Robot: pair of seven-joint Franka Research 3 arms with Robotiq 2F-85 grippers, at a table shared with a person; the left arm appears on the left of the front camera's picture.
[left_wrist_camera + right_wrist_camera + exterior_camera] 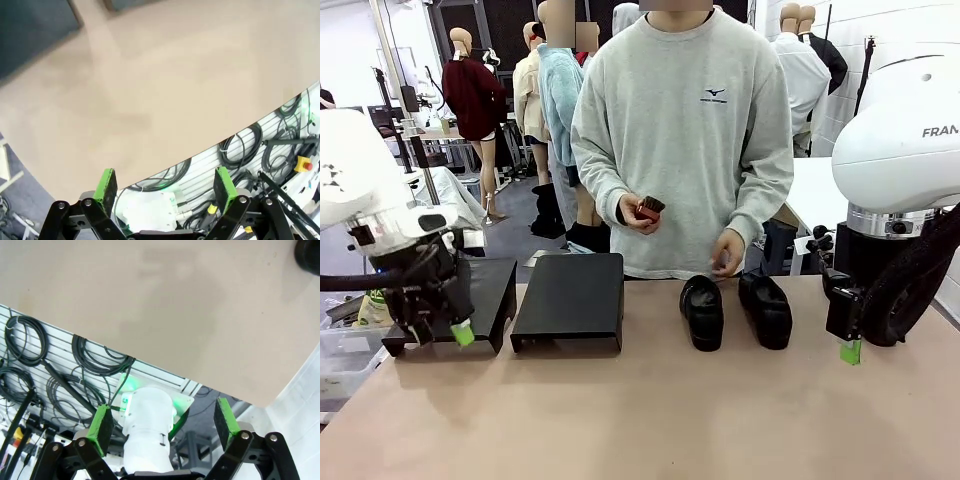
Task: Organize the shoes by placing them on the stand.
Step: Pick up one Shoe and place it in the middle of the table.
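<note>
Two black shoes stand side by side on the tan table at the far middle right, one (702, 311) to the left of the other (766, 308), toes toward me. The stand is two low black platforms at the far left, one unit (570, 299) near the middle and another (485, 300) partly behind my left arm; both tops are bare. My left gripper (445, 330) hangs open in front of the left unit, nothing between its green pads (106, 186). My right gripper (851, 345) hangs open at the right edge, right of the shoes. A shoe's dark edge (310, 255) shows in the right wrist view.
A person in a grey sweatshirt stands at the far side behind the shoes, holding a small red-and-black object (649, 208) in one hand; the other hand (727, 252) hovers near the left shoe. The near half of the table (640, 420) is bare. Cables lie below the table's near edge.
</note>
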